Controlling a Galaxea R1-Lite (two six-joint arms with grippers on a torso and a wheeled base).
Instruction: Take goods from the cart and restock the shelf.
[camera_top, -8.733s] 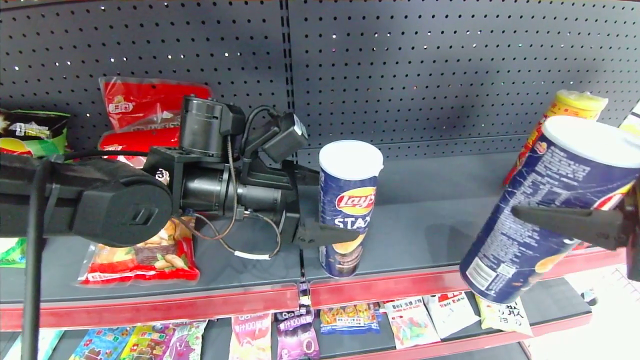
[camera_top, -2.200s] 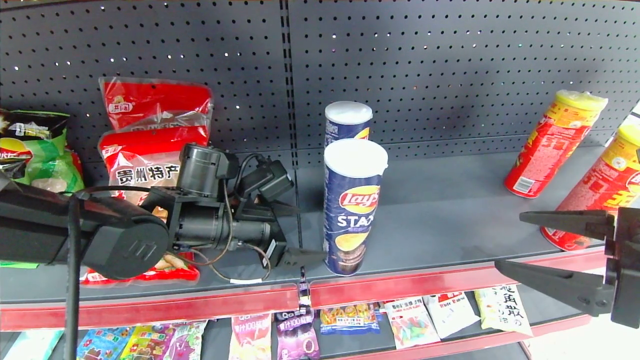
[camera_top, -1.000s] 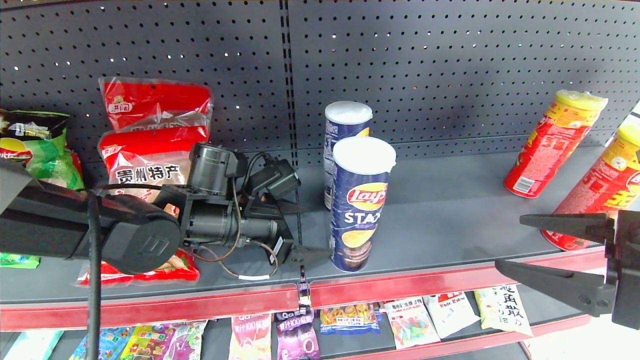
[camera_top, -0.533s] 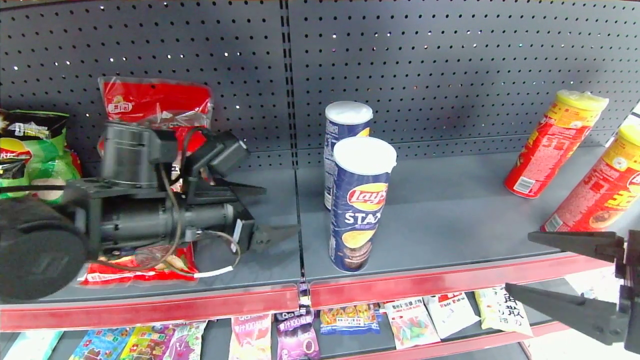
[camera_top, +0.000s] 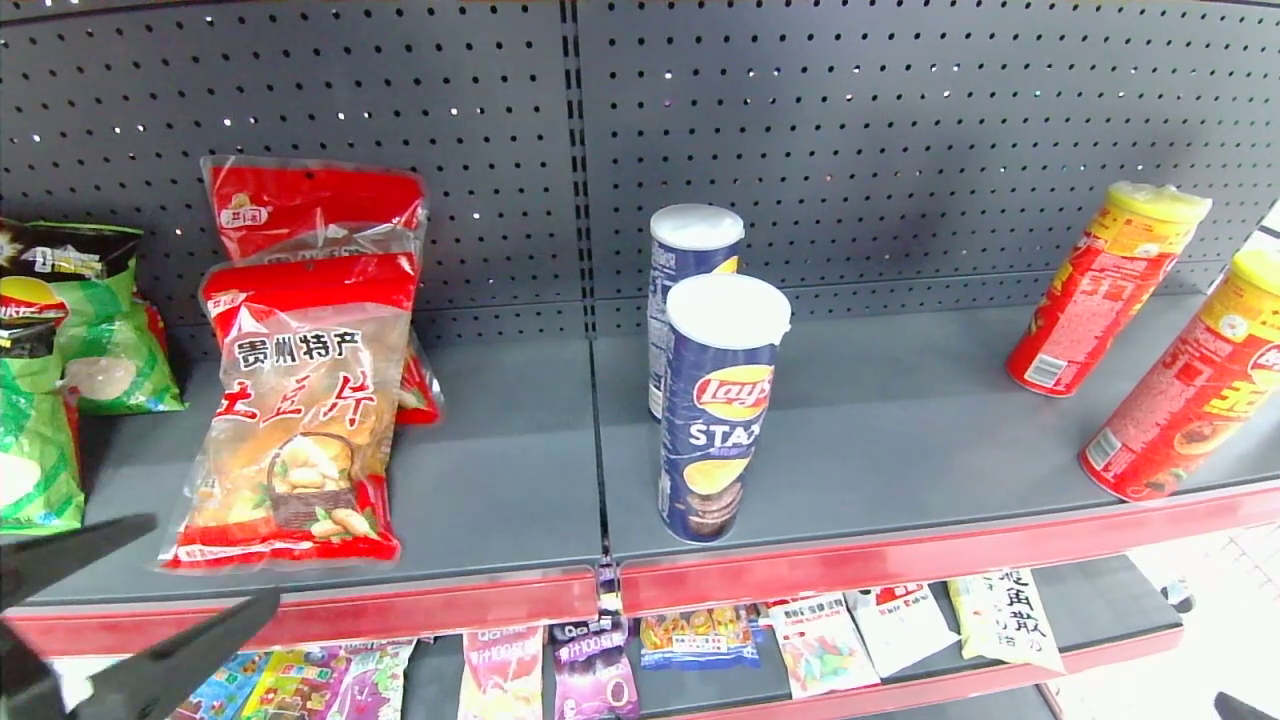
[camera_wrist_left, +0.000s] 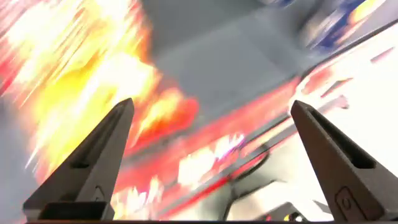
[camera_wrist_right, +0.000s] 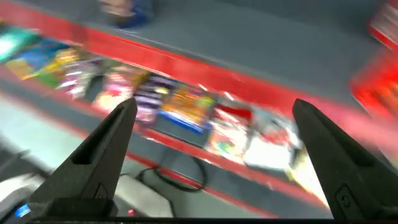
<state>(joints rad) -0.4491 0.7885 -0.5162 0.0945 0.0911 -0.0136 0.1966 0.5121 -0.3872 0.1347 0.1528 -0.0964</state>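
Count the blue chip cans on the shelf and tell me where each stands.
2. The front can stands upright near the red edge of the shelf. The rear can stands right behind it, by the pegboard. Another behind them could be hidden.

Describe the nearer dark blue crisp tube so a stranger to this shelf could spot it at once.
On the upper grey metal shelf with a red front lip, look just right of the centre seam. Two upright dark blue tubes with white lids stand one behind the other; yours is the front tube, nearest the lip, partly hiding the rear tube.
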